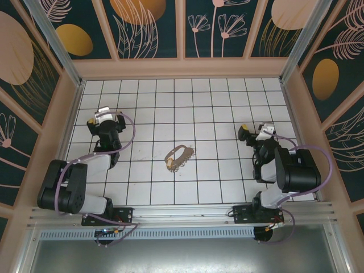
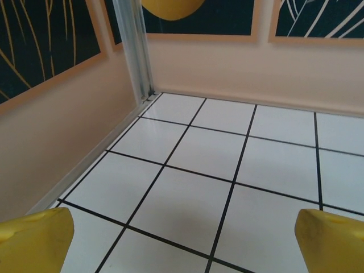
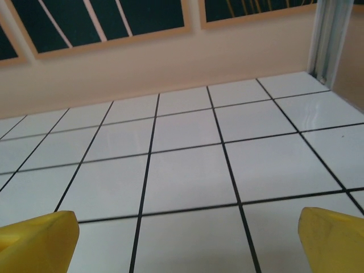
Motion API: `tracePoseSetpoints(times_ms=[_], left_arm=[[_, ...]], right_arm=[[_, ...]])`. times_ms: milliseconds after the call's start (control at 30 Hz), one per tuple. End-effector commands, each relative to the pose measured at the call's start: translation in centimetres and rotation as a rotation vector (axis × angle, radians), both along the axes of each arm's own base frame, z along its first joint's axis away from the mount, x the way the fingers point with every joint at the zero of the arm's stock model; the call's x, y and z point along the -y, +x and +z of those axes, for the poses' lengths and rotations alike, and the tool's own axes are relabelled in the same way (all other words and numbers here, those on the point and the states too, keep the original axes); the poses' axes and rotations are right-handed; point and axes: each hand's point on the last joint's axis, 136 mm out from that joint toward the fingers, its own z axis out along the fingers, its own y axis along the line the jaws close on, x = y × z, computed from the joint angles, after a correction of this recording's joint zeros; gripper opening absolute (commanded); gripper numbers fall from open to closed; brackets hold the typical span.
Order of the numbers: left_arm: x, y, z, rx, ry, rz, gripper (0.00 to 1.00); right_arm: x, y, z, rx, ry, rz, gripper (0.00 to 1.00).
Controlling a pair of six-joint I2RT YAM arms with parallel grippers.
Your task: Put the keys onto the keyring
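The keyring (image 1: 182, 150) is a thin brownish oval loop lying flat on the white tiled floor, near the middle in the top view. The keys (image 1: 177, 164) form a small pale toothed fringe along its near side, touching it. My left gripper (image 1: 101, 118) is far to the left of them, and my right gripper (image 1: 254, 132) is far to the right. In the left wrist view my left gripper (image 2: 185, 244) is open, its yellow fingertips (image 2: 34, 239) wide apart over bare tiles. My right gripper (image 3: 185, 242) is open too, with nothing between its yellow fingertips (image 3: 40, 239).
Peach-coloured walls (image 1: 182, 68) with dark patterned panels enclose the tiled floor (image 1: 216, 108). A metal post (image 2: 135, 48) stands in the far left corner and another post (image 3: 327, 37) in the far right. An aluminium rail (image 1: 182, 219) carrying the arm bases runs along the near edge.
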Motion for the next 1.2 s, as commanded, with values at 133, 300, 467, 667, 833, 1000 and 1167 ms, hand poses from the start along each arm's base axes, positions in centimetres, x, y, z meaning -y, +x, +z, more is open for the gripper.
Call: tracePoseSetpoints(times_ms=[133, 300, 467, 667, 833, 1000, 1167], left_arm=[[0.0, 0.3, 1.6, 0.05, 0.02, -0.019, 0.99], [-0.2, -0.1, -0.6, 0.014, 0.031, -0.016, 0.99], [-0.1, -0.6, -1.6, 0.047, 0.014, -0.056, 0.99], [-0.2, -1.0, -1.6, 0.083, -0.031, -0.12, 0.99], [-0.1, -2.4, -1.8, 0.154, -0.055, -0.179, 0.99], [-0.1, -2.3, -1.9, 0.137, -0.059, -0.181, 0.99], [-0.1, -2.2, -1.9, 0.138, -0.059, -0.18, 0.99]], right_arm=[[1.0, 1.0, 0.9, 0.02, 0.008, -0.057, 0.99], [0.9, 1.0, 0.9, 0.018, 0.004, -0.058, 0.99], [1.0, 1.0, 0.9, 0.018, 0.004, -0.06, 0.99], [0.9, 1.0, 0.9, 0.019, 0.004, -0.06, 0.99], [0.9, 1.0, 0.9, 0.019, 0.005, -0.06, 0.99], [0.8, 1.2, 0.7, 0.008, 0.0, -0.056, 0.99], [0.5, 1.5, 0.6, -0.001, -0.027, -0.064, 0.99]])
